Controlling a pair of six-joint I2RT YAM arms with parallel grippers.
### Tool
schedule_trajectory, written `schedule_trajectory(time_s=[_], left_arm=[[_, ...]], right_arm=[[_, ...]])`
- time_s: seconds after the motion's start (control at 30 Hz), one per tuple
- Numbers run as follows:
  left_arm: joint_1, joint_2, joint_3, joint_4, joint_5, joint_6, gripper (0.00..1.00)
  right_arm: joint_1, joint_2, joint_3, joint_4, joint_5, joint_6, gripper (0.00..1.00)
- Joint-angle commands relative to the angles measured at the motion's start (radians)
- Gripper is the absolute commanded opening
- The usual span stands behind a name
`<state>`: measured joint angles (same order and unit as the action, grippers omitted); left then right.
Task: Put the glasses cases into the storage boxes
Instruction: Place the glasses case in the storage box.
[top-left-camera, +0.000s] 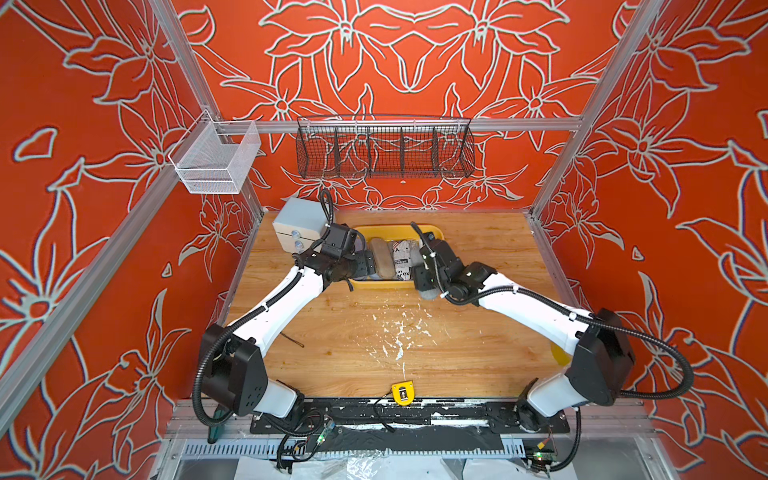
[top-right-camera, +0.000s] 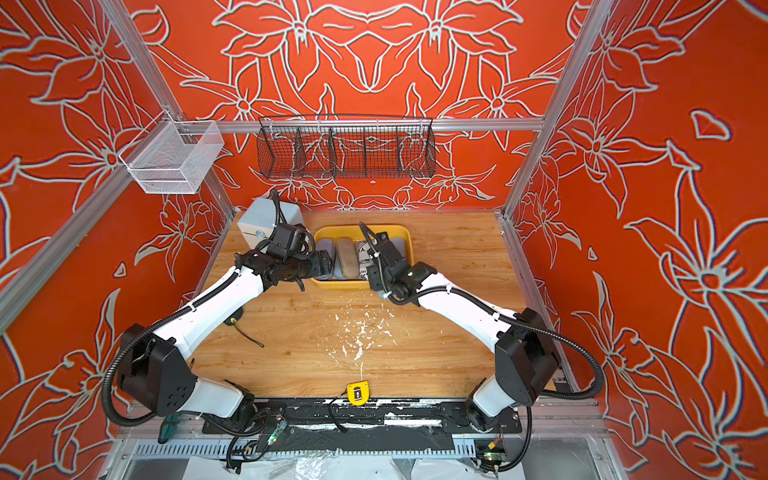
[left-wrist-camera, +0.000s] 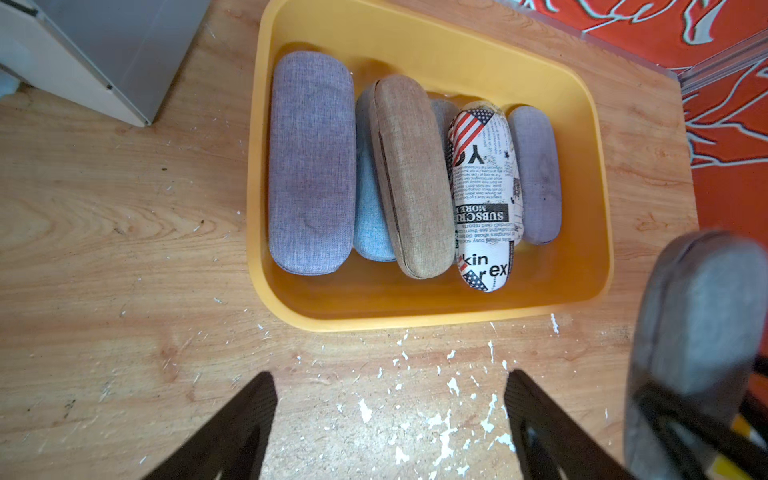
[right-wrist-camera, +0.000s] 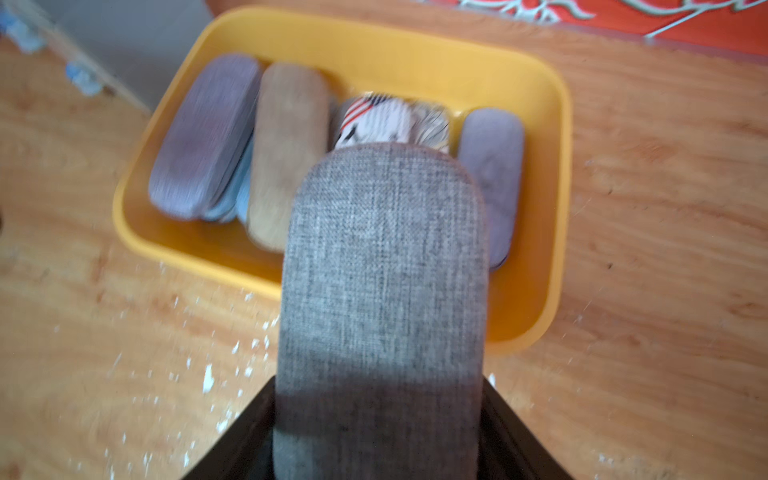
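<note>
Over the far half of the pale wooden tabletop (top-left-camera: 478, 353), in both top views, the left pincer (top-left-camera: 362, 266) hung raised by that end of the shallow yellow plastic tray with rounded corners (top-left-camera: 376, 285) nearest the grey-topped cream drawer cabinet (top-left-camera: 297, 226). The right pincer (top-left-camera: 424, 286) hung at the tray's near long rim. Its jaws were hidden under the wrist, and only a nub of the grey fabric-covered oblong case (top-left-camera: 430, 294) showed below it. Behind both pincers bare wood lay open as far as the small yellow tape measure (top-left-camera: 402, 392) at the table's edge.

Through the left wrist view, the left pincer (left-wrist-camera: 390, 376) stood spread wide and empty over white-flecked wood, with the tray's near wall just ahead of its tips. Past that wall lay side by side a broad lavender fabric case (left-wrist-camera: 311, 166), a light blue fabric case (left-wrist-camera: 368, 220) partly under a tan fabric case (left-wrist-camera: 415, 178), a newsprint-printed case (left-wrist-camera: 484, 195) and a smaller lavender-grey case (left-wrist-camera: 536, 174). Bare tray floor ran between their ends and the near wall, with wider room beyond the last case.

Through the right wrist view, which was blurred, the right pincer (right-wrist-camera: 380, 390) clamped the grey case (right-wrist-camera: 382, 270) by its long sides. The case's free rounded end reached ahead over the tray's near rim.
</note>
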<state>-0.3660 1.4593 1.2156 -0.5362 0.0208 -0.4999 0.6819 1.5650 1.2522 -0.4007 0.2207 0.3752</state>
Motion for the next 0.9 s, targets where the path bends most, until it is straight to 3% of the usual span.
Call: schedule_trajectory(time_s=[0.0, 0.27, 0.87], left_arm=[[0.007, -0.020, -0.015, 0.005, 0.009, -0.013, 0.87], [0.011, -0.025, -0.045, 0.013, 0.013, -0.014, 0.87], [0.022, 0.005, -0.050, 0.020, 0.030, -0.007, 0.87]], right_arm=[[-0.056, 0.071, 0.064, 0.038, -0.045, -0.034, 0.64], [-0.127, 0.271, 0.206, 0.033, -0.081, -0.061, 0.64], [-0.183, 0.482, 0.365, 0.010, -0.109, -0.065, 0.65]])
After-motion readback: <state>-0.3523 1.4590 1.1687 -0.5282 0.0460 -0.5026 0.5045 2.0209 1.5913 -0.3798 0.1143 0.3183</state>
